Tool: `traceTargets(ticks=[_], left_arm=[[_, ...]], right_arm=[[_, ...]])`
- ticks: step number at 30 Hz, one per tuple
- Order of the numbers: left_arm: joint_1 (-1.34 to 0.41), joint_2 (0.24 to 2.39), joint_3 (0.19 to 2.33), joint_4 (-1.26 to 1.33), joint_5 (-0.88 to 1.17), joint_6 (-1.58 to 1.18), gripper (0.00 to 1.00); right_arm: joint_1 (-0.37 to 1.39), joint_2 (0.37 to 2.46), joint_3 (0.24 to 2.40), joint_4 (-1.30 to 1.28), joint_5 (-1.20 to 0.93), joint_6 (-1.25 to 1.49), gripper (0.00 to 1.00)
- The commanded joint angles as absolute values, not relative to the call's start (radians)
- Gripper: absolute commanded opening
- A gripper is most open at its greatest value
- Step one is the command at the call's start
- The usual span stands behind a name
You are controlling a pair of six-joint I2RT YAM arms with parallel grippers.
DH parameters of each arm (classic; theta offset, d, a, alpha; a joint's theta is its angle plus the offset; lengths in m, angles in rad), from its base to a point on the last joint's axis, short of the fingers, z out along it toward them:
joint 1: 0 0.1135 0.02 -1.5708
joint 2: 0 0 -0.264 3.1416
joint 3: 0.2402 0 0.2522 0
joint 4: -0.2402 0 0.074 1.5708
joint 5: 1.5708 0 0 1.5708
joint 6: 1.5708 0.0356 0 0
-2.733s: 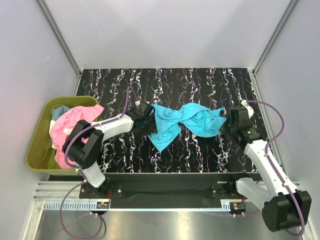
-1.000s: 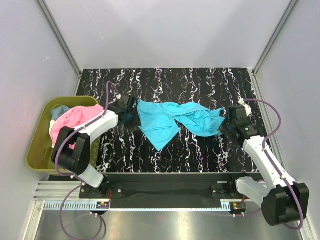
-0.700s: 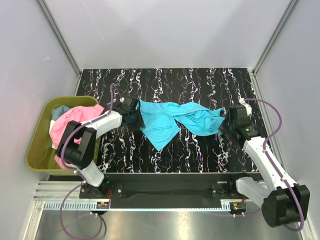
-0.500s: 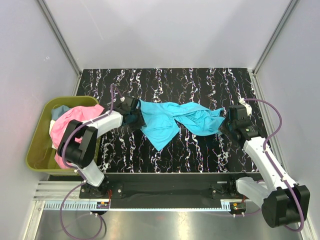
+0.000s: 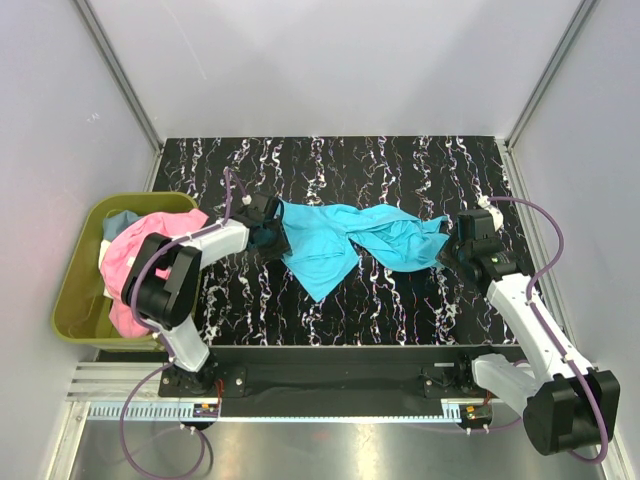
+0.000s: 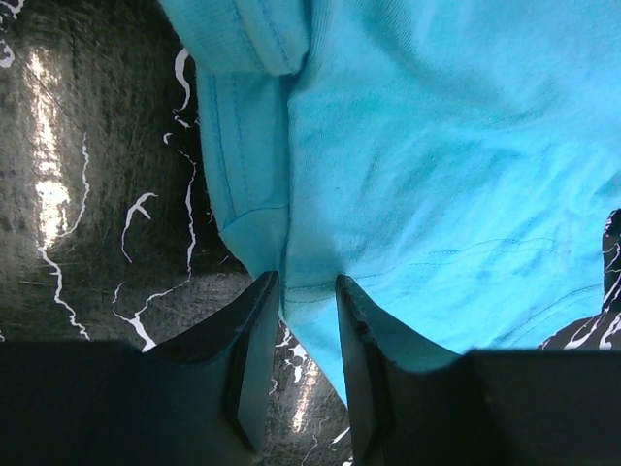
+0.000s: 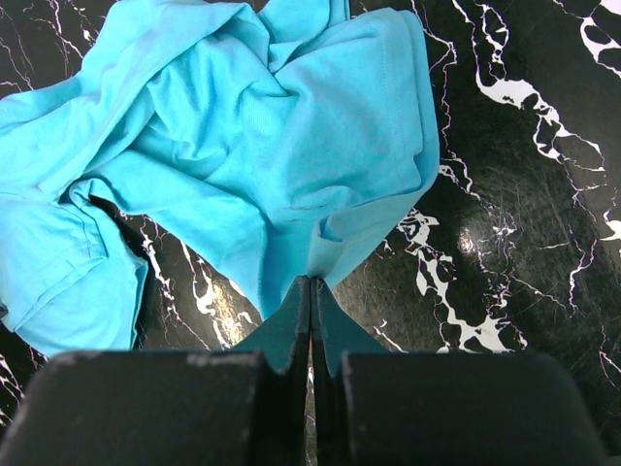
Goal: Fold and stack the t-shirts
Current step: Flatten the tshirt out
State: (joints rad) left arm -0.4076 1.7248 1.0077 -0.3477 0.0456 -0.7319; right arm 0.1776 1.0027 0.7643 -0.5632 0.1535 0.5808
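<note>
You look to be spreading the turquoise t-shirt (image 5: pixel 330 245): right gripper (image 7: pixel 310 280) pinches its edge tight; left gripper (image 6: pixel 303 282), half-open astride its hem, should close next.

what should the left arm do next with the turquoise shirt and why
Probably close the left fingers on the hem of the turquoise t-shirt: it sits in their open gap, while the right fingers pinch the opposite edge.
</note>
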Motion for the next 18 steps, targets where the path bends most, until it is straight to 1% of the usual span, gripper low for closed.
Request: traceTargets(ticks=[1,4,11,14,15,18], left_arm=[[-0.411,1.732,1.020,-0.296,0.035,-0.729,0.35],[-0.411,1.747,1.029,-0.301,0.032,-0.724,0.33],[-0.411,1.756,1.029,-0.317,0.031,-0.727,0.24],[-0.411,1.741,1.040,-0.346,0.040,-0.730,0.12],[-0.411,1.717,1.052,-0.360,0.046,-0.733,0.06],[-0.411,1.645,1.136,-0.464,0.019,-0.724,0.04]], right_arm=[[0.183,1.003,0.772,-0.525,0.140,0.581,0.00],[0.183,1.000,0.772,-0.526,0.143,0.581,0.00],[0.183,1.003,0.764,-0.525,0.146,0.583,0.00],[0.184,1.011,0.775,-0.525,0.146,0.586,0.00],[0.183,1.011,0.782,-0.531,0.158,0.584,0.00],[0.183,1.015,0.848,-0.574,0.207,0.583,0.00]])
